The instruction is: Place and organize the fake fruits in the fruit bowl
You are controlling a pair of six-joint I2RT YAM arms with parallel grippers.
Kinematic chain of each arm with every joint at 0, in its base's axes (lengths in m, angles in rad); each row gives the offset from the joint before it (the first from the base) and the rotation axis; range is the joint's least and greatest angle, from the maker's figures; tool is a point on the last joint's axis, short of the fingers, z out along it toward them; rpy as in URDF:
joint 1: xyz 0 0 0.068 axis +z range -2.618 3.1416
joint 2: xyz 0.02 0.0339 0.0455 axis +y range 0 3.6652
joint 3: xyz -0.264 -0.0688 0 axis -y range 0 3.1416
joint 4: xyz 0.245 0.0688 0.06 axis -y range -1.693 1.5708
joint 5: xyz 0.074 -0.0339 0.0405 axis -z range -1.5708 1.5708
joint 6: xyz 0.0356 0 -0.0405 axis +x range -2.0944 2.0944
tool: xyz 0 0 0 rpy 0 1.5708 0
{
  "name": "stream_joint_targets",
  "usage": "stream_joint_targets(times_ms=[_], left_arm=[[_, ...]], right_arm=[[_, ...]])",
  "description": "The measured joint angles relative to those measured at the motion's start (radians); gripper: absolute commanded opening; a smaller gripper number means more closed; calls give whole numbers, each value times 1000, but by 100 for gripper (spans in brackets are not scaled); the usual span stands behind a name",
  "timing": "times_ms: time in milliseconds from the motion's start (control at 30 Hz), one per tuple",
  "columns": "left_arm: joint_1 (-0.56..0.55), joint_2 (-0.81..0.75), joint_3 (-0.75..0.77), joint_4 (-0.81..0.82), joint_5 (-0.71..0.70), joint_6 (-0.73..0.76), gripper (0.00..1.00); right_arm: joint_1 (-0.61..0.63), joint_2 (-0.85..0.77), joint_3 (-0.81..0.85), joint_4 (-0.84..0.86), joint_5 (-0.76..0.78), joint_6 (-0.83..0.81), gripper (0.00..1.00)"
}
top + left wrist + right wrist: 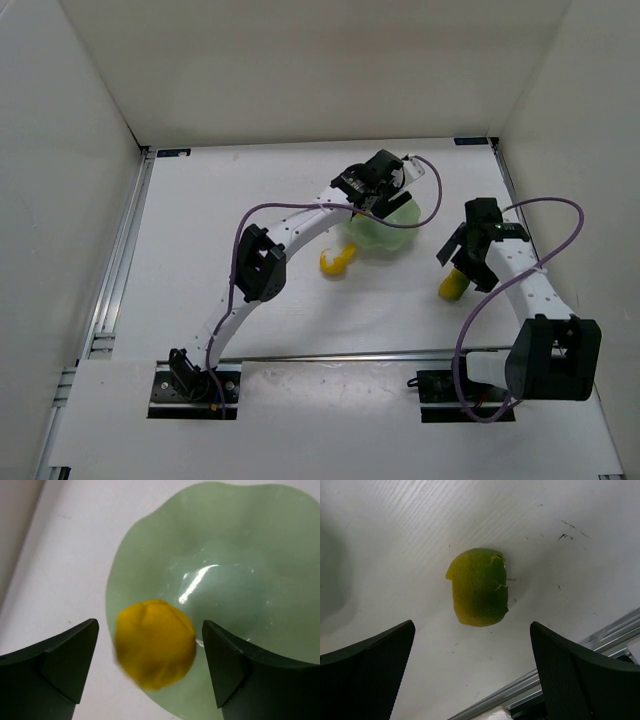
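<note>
The pale green fruit bowl (388, 236) with its wavy rim (235, 575) sits at the middle back of the table. My left gripper (384, 204) hangs over its back-left rim, open. A round yellow fruit (155, 642), slightly blurred, lies loose between the fingers (67, 657) over the bowl's edge, with a gap on each side. A yellow-and-white piece (337, 261) rests on the table just left of the bowl. My right gripper (462, 260) stands open above a yellow-green oval fruit (479, 587) on the table (454, 286); nothing is between its fingers (570, 665).
White walls enclose the table on the left, back and right. A metal rail (560, 680) runs along the near edge on the near side of my right gripper. Purple cables (243, 225) loop off both arms.
</note>
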Motion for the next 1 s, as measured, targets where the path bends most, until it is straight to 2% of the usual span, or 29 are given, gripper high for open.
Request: stream_joint_targets(times_ms=[267,300,400,433,467,567,600,667,800,1000], left_arm=[[-14,-70,-57,41,-97,-4,100],[-14,-92,-78,41,-115,-6,100],[-7,-203,-187,46,-151,-14,100],[0,-246,-227,45,-159,-17,100],[10,-296,-273,50,-164,-21,100],[58,-477,-451,56,-179,-32,100],[77,-534,-510,60,-183,-34,100],[121,-651,-642,62,-188,-47,100],[195,-808,-896,62,-201,-84,100],[188,-839,-1153,21,-197,-138,100]], right_arm=[[0,150,-19,8,-17,35,100],[0,171,-25,8,-18,39,96],[0,223,-39,11,-19,47,77],[0,233,-42,15,-19,53,59],[0,237,-46,21,-18,50,47],[0,238,-55,32,-8,66,17],[0,235,-56,35,0,70,13],[2,221,-56,34,21,76,8],[70,177,11,5,114,68,8],[264,156,307,1,248,50,7]])
